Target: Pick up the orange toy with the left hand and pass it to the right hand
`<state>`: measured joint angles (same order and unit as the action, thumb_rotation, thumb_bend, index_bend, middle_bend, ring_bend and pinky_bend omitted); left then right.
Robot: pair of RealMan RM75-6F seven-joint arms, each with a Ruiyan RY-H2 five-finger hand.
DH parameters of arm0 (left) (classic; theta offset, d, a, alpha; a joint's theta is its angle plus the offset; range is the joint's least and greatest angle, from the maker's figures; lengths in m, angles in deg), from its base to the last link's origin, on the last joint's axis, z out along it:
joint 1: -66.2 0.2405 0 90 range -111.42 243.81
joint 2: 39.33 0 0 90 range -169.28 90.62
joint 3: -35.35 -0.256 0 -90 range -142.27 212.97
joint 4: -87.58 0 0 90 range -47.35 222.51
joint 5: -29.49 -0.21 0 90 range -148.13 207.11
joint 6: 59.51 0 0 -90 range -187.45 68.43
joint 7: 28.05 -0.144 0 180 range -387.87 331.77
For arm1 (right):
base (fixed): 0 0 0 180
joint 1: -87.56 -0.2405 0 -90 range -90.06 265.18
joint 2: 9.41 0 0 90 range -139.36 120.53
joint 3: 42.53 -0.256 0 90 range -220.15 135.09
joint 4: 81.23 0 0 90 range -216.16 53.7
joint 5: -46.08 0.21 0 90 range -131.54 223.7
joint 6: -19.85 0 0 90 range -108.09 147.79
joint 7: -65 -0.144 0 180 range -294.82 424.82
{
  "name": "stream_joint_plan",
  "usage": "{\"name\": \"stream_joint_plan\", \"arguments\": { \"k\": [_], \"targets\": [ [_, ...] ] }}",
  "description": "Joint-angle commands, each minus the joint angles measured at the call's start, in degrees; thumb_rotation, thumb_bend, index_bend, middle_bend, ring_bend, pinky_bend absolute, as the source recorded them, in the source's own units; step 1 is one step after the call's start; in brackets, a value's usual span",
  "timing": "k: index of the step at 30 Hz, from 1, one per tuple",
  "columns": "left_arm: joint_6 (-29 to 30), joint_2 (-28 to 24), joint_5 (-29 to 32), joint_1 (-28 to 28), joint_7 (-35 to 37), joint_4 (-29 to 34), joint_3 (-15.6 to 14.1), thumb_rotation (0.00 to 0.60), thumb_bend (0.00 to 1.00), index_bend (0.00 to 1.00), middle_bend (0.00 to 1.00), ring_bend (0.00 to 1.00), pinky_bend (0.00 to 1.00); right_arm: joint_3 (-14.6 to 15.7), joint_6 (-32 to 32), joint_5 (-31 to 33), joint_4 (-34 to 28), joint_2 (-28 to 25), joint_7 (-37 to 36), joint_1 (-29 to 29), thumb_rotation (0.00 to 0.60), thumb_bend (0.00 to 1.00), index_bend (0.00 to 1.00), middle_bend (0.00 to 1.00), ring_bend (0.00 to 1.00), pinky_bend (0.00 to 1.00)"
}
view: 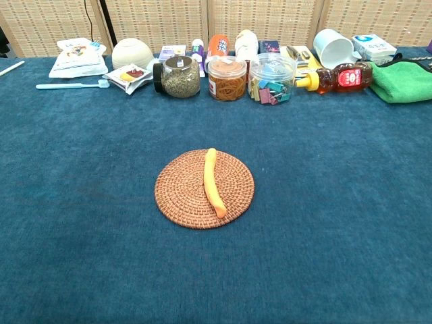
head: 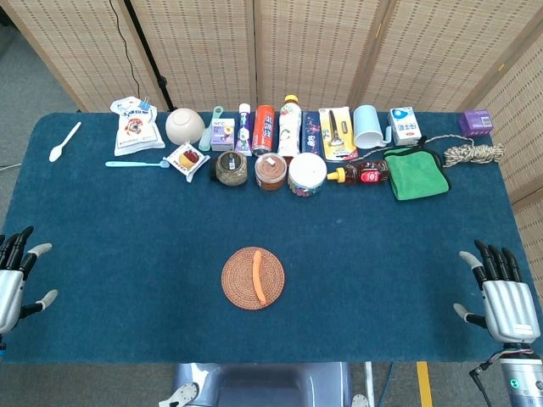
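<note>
The orange toy (head: 259, 275) (view: 213, 181) is a long thin stick lying across a round woven mat (head: 240, 284) (view: 179, 192) in the near middle of the blue table. My left hand (head: 13, 275) hovers over the table's near left edge, fingers spread, holding nothing, far left of the toy. At the near right edge my right hand (head: 502, 293) stands with fingers apart, also holding nothing. Neither hand shows in the chest view.
A row of items lines the far side: white spoon (head: 64, 141), snack bag (head: 136, 125), bowl (head: 184, 125), jars (head: 271, 171), bottles (head: 289, 127), cup (head: 368, 126), green cloth (head: 416, 173), rope (head: 472, 153). The blue table (head: 382, 254) spreads between the mat and both hands.
</note>
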<state>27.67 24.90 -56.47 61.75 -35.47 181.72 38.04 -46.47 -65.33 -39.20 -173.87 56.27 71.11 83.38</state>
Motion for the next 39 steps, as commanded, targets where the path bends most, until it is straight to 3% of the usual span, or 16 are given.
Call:
{"name": "stream_joint_plan", "arguments": {
  "k": [1,20,35,39],
  "targets": [
    [-0.28,-0.07,0.09,-0.04,-0.01,0.06,-0.1,0.6,0.03,0.26,0.06,0.08,0.0,0.03,0.02,0.07,0.04,0.08,-0.03,0.05,0.6,0.0,0.18,0.06,0.06,0.01],
    [-0.45,-0.58,-1.29,-0.56,0.94,0.11,-0.19,0.6,0.03,0.26,0.08,0.09,0.0,0.23,-0.16,-0.19,-0.12,-0.16,-0.5,0.26,0.6,0.0,0.18,0.06,0.06,0.01],
    [-1.26,-1.17,-2.31,-1.62,2.04,-0.17,-0.11,0.6,0.08,0.31,0.14,0.17,0.0,0.48,-0.86,-0.65,-1.26,-0.72,0.22,0.75,0.6,0.0,0.18,0.06,0.06,0.01],
    [-1.57,-0.77,-2.51,-2.05,1.99,-0.81,0.0,0.6,0.08,0.33,0.16,0.2,0.06,0.36,-0.41,-0.38,-1.68,-0.89,0.85,0.53,0.6,0.0,0.18,0.06,0.06,0.01]
  ]
}}
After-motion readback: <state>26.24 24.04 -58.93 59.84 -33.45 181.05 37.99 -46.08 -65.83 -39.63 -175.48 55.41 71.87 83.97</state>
